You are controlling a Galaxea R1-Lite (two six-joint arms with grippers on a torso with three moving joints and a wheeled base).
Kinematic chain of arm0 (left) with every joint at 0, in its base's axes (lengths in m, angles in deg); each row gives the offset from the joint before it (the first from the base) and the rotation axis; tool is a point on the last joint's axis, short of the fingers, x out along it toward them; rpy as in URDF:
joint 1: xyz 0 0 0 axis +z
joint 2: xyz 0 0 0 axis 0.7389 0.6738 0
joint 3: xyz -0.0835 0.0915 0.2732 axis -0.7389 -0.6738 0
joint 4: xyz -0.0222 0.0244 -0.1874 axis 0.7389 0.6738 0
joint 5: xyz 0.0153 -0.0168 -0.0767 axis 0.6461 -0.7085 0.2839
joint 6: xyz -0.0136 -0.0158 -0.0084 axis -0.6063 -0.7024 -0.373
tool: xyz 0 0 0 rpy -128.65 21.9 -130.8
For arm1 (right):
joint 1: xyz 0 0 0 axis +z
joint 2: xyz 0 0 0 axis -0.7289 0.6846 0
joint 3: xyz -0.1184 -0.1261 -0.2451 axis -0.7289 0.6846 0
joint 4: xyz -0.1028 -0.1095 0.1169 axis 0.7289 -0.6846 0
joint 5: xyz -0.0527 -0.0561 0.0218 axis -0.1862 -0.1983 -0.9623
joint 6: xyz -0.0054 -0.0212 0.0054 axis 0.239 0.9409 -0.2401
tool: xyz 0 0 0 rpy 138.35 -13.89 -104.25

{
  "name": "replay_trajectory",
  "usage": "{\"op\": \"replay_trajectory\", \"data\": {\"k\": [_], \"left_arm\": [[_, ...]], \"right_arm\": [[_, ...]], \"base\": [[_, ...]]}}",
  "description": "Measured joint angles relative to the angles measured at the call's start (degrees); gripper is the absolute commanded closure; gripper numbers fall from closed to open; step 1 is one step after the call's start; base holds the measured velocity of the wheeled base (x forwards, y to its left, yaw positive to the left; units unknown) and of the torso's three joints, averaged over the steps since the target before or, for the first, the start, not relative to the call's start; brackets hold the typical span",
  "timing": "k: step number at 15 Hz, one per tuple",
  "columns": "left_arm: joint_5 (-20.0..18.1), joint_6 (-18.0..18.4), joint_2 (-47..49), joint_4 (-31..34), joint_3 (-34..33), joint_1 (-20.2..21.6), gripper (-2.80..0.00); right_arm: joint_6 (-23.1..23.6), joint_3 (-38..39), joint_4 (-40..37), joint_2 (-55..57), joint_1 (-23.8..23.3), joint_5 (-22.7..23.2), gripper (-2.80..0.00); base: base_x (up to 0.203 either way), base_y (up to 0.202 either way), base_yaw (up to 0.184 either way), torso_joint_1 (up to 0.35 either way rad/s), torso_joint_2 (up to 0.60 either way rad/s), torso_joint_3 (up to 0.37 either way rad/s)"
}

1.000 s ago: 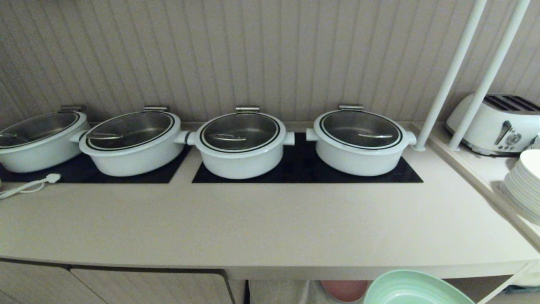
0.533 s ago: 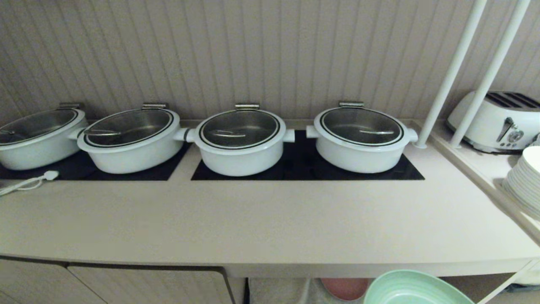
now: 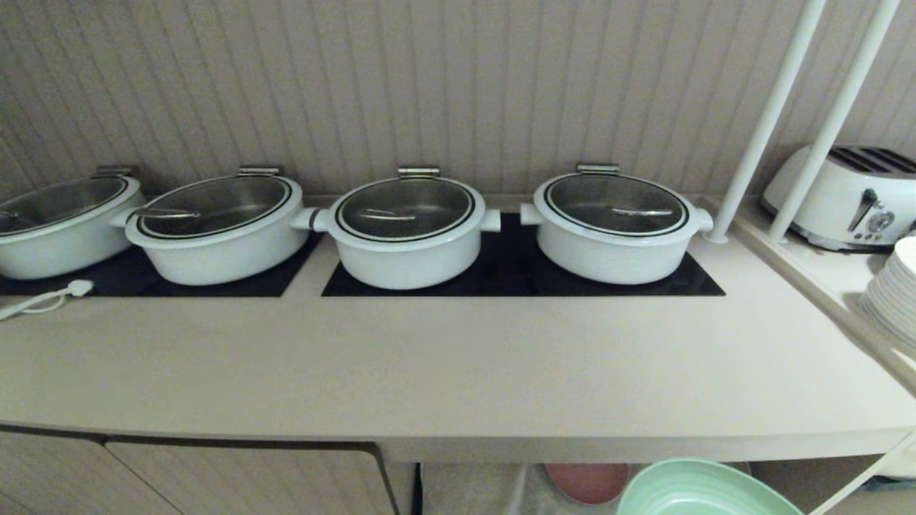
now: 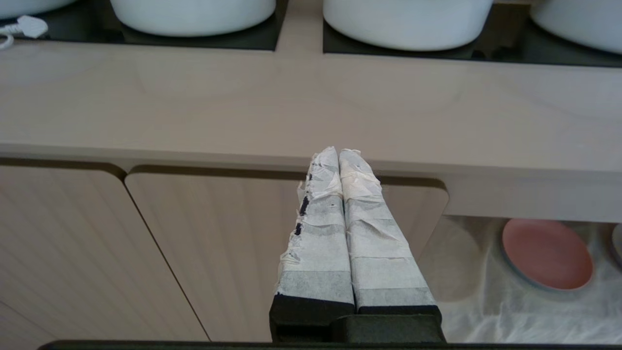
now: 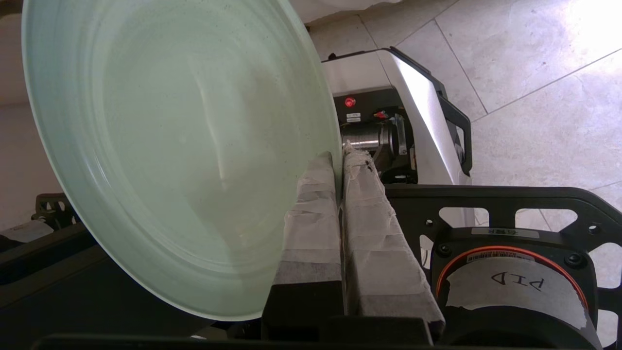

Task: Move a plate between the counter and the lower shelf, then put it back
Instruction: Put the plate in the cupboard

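Observation:
The mint-green plate [image 5: 180,146] fills much of the right wrist view, and my right gripper [image 5: 338,156] is shut on its rim, one taped finger on each face. In the head view the plate [image 3: 694,490] pokes in at the bottom edge, below and in front of the counter [image 3: 458,372]; the gripper itself is out of that view. The lower shelf [image 4: 515,311], lined with wrinkled white cloth, opens under the counter's right part. My left gripper [image 4: 338,151] is shut on nothing and points at the counter's front edge, parked.
Several white lidded pots [image 3: 408,229] stand on black cooktop panels [image 3: 522,275]. A pink plate [image 4: 546,253] lies in the shelf. Stacked white plates [image 3: 894,300] and a toaster [image 3: 844,197] sit on the right ledge. White poles [image 3: 769,118] rise there. Cabinet doors [image 4: 272,253] close off the left.
The whole head view has shifted: the counter and pots sit slightly higher in the picture and more of the shelf opening shows, so the camera has sunk. The held plate keeps its place in the picture.

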Motion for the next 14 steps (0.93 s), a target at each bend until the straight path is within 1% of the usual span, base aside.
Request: {"op": "replay_trajectory", "data": {"k": [14], "left_arm": [[0.00, -0.02, 0.00, 0.02, 0.00, 0.00, 0.00]], "right_arm": [[0.00, -0.05, -0.33, 0.00, 0.63, -0.02, 0.00]], "base": [[0.000, 0.000, 0.000, -0.147, 0.32, 0.166]]}}
